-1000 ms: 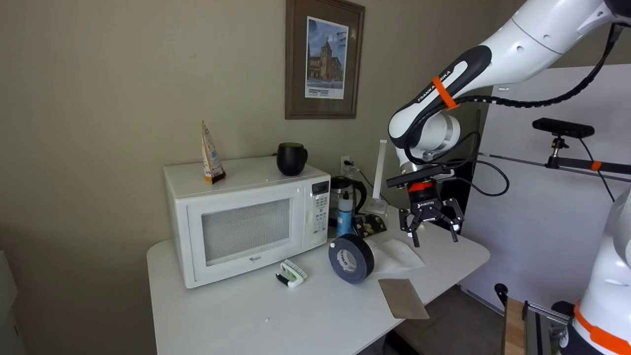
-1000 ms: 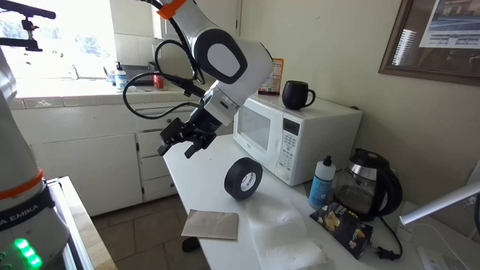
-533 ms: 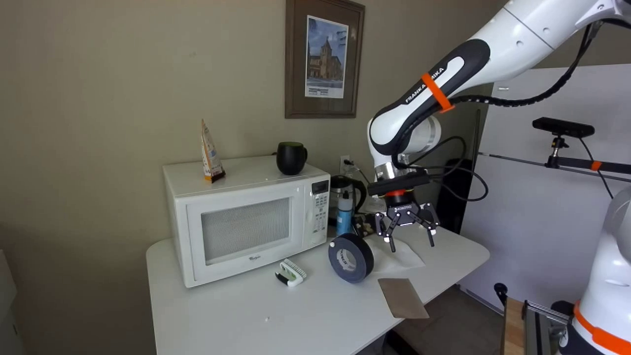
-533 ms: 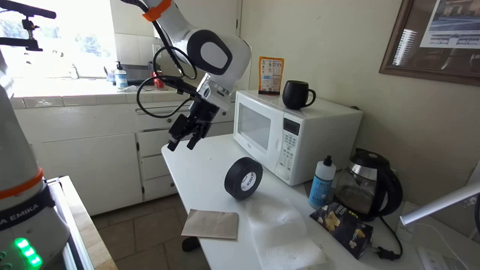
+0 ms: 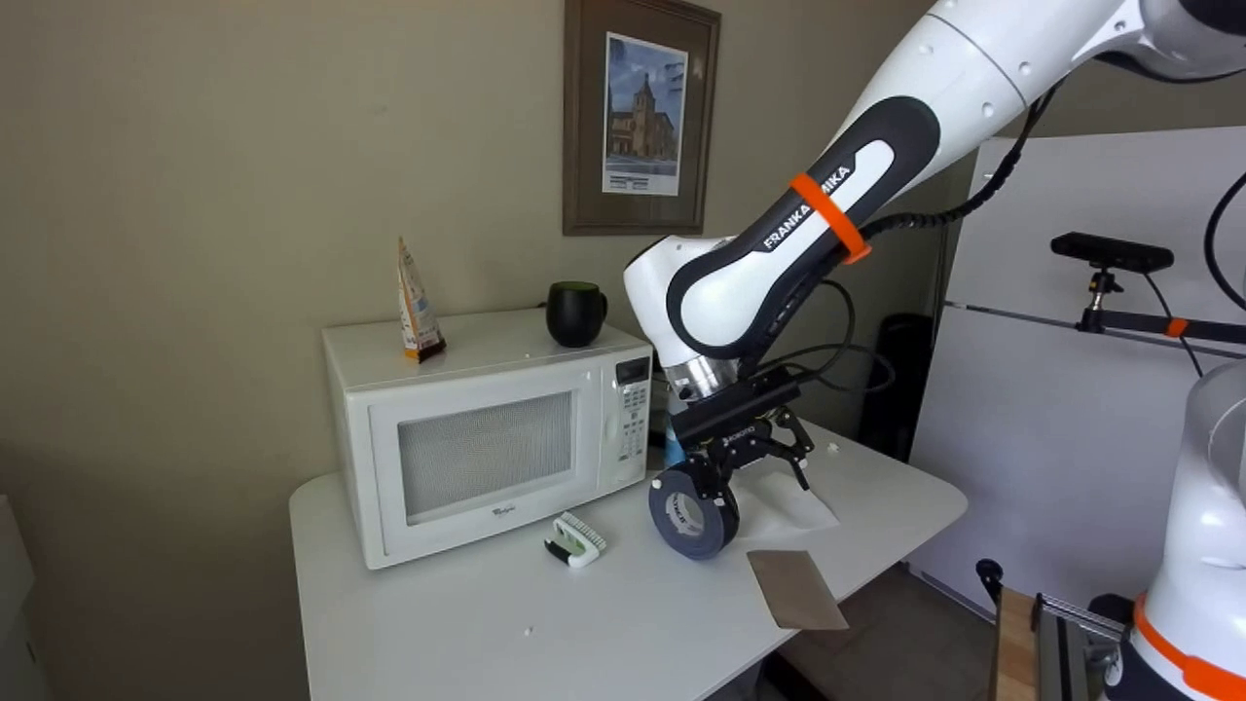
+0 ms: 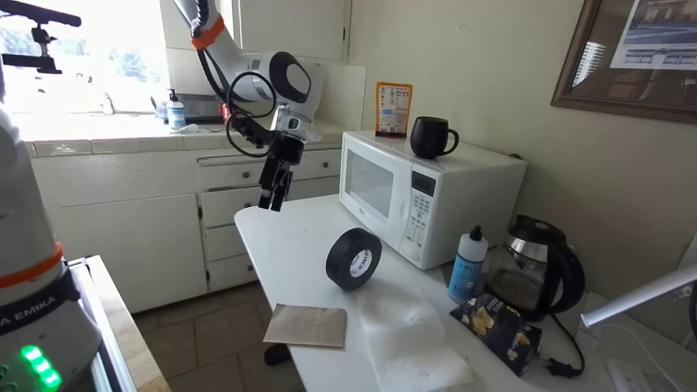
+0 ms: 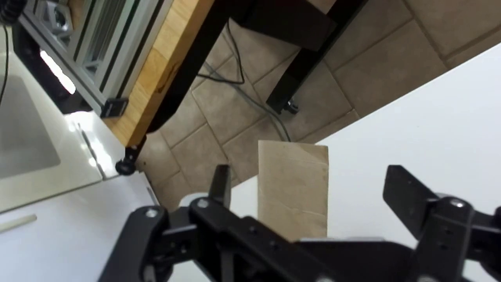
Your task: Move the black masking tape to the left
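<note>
The black masking tape (image 5: 672, 516) stands on its edge on the white table in front of the microwave. Its flat side with a grey core and label shows in both exterior views (image 6: 342, 265). My gripper (image 5: 762, 492) is open and empty above the table. In an exterior view one finger overlaps the tape's upper right edge. In an exterior view the gripper (image 6: 270, 206) hangs clearly apart from the tape, higher and nearer the table's far corner. In the wrist view the fingers (image 7: 308, 176) are wide apart with nothing between them touching. The tape is out of the wrist view.
A white microwave (image 5: 496, 448) carries a black mug (image 5: 575, 316). A green and white brush (image 5: 576, 541) lies left of the tape. Brown paper (image 7: 292, 188) overhangs the table edge. A paper towel (image 6: 414, 343), blue bottle (image 6: 466, 267), snack bag (image 6: 498, 329) and carafe (image 6: 525, 261) stand or lie nearby.
The arm has moved left in an exterior view, to the tape's right edge, and the gripper has tilted and turned. It stays open. The tape has not moved.
</note>
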`<action>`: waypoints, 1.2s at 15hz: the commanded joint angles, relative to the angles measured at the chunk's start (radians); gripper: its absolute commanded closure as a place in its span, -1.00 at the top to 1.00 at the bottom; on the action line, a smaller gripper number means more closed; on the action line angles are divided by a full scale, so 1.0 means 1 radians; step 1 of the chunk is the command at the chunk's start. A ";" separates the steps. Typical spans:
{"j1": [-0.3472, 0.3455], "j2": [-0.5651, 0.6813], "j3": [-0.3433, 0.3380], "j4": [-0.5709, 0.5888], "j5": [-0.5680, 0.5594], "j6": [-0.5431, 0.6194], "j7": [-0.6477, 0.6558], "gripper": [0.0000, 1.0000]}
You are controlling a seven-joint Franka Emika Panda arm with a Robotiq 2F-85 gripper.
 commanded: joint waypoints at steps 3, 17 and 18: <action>0.051 0.091 -0.007 0.075 -0.155 -0.001 0.010 1.00; 0.087 0.254 -0.052 0.218 -0.396 -0.021 0.046 1.00; 0.092 0.271 -0.060 0.225 -0.428 -0.022 0.062 1.00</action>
